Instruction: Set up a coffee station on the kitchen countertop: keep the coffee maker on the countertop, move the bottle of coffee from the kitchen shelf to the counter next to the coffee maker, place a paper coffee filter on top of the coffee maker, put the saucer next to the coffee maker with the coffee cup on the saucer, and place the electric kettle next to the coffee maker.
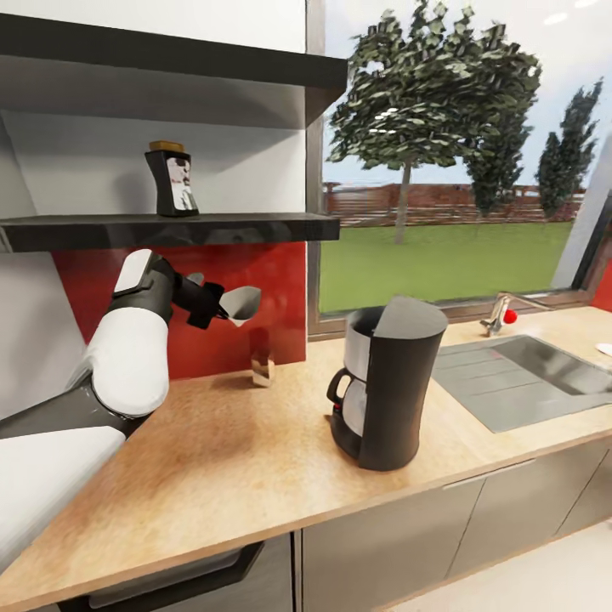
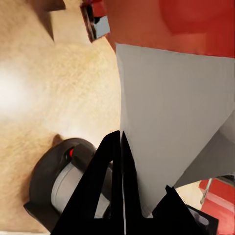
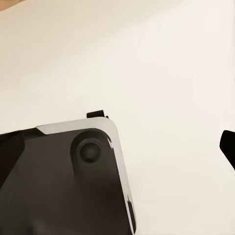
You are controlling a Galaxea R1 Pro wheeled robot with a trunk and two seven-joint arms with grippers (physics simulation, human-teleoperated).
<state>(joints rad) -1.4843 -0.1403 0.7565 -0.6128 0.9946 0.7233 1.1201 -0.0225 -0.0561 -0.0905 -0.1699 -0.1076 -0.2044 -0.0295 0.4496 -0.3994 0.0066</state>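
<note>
— What's the left gripper (image 1: 223, 308) doing?
— Its fingers are pinched together on the paper coffee filter (image 1: 241, 304), held in the air over the kitchen countertop (image 1: 229, 450), well left of the coffee maker (image 1: 387, 384).
— And the arm?
— Raised, reaching under the kitchen shelf (image 1: 170, 229), where the bottle of coffee (image 1: 173, 180) stands.
— The wrist views?
— The left one looks down past the filter onto the coffee maker; I cannot tell the right gripper's state.

A large window (image 1: 450, 161) fills the kitchen wall from 12 to 2 o'clock, framing trees (image 1: 425, 93), a green lawn (image 1: 442, 259) and a wooden fence under a pale sky. A red backsplash (image 1: 246, 280) runs at 10 o'clock beneath white wall. Dark grey cabinet fronts (image 1: 399, 535) line 5 o'clock above pale flooring (image 1: 544, 578).
</note>
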